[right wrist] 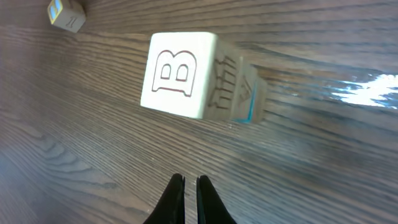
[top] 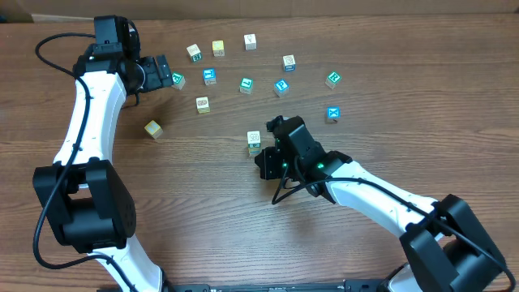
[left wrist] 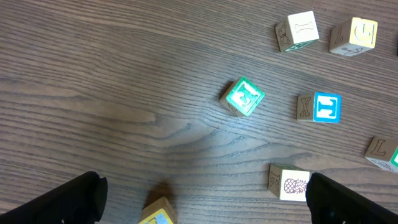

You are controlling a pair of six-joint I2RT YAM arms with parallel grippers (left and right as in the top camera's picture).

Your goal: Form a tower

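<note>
R gripper [right wrist: 188,180] closed, near tower [right wrist: 180,74].

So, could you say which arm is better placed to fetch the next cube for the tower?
Left, probably: the left gripper is open near a green-faced cube; the right gripper is shut by the tower.

Dark brown wooden table [top: 203,211], grain running side to side, filling nearly the whole overhead view. Along its far edge, a pale tan strip [top: 324,5], too little shown to name. Even lighting, soft shadows; in the right wrist view, 1 white glare patch [right wrist: 367,90] on the tabletop.
</note>
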